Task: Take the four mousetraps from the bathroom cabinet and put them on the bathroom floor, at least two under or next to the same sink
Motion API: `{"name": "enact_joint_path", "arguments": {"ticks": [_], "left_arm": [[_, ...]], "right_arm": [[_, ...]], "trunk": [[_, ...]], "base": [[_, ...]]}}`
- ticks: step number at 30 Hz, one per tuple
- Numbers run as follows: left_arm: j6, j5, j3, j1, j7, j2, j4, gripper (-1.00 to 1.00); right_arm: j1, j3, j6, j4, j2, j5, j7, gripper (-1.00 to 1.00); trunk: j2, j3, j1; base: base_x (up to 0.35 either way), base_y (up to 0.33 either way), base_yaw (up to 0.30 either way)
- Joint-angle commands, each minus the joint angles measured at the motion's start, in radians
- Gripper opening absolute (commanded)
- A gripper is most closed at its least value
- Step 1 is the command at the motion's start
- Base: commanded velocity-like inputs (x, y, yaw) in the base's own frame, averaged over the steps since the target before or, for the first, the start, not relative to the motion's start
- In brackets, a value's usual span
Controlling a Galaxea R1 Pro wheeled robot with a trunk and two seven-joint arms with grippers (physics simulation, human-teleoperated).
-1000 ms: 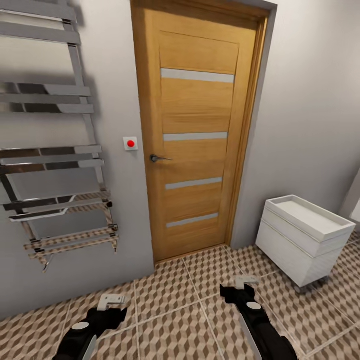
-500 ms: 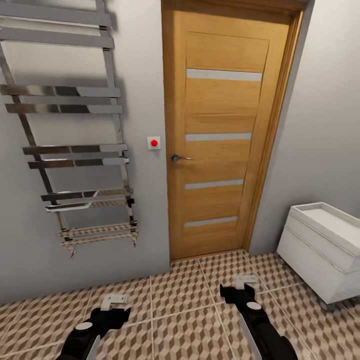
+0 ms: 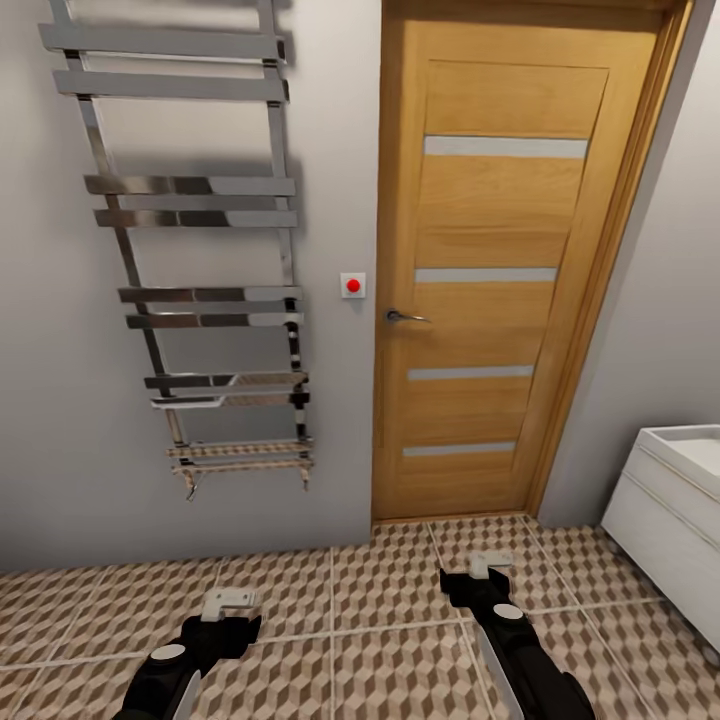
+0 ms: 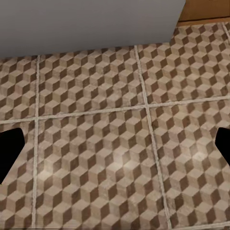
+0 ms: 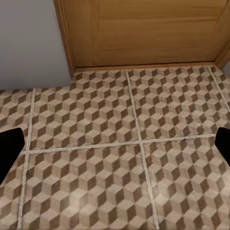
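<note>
The bathroom floor (image 3: 380, 620) of brown, beige and white cube-pattern tiles spreads out below me. My left gripper (image 3: 228, 603) hangs low over it at the lower left of the head view. My right gripper (image 3: 487, 566) hangs over the tiles at the lower right. In each wrist view, dark fingertips (image 4: 9, 151) (image 5: 9, 146) sit far apart at the picture's edges, with bare tile between them, so both grippers are open and empty. The mousetraps, the cabinet and the sink are out of view.
A shut wooden door (image 3: 510, 270) with a metal handle (image 3: 402, 316) stands straight ahead. A chrome towel rail (image 3: 200, 250) hangs on the grey wall to its left, beside a red button switch (image 3: 352, 285). A small white drawer unit (image 3: 670, 520) stands at the right edge.
The whole picture has shifted right, so the camera has turned left. The towel rail now shows more fully and the white drawer unit is nearly out of frame. Both arms keep their pose.
</note>
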Motion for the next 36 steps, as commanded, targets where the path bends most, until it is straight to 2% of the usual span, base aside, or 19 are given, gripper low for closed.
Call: {"name": "enact_joint_path", "arguments": {"ticks": [1,36], "left_arm": [[0.005,0.0,-0.002,-0.001,0.0,0.0,-0.001,1.0],[0.004,0.0,-0.002,-0.001,-0.002,0.001,-0.002,1.0]], "right_arm": [[0.0,0.002,0.007,-0.002,0.0,0.005,-0.005,1.0],[0.0,0.002,0.007,-0.002,0.0,0.005,-0.004,1.0]], "trunk": [[-0.001,-0.001,0.0],[-0.001,-0.001,0.0]], "base": [[0.0,0.0,0.259],[0.0,0.0,0.259]]}}
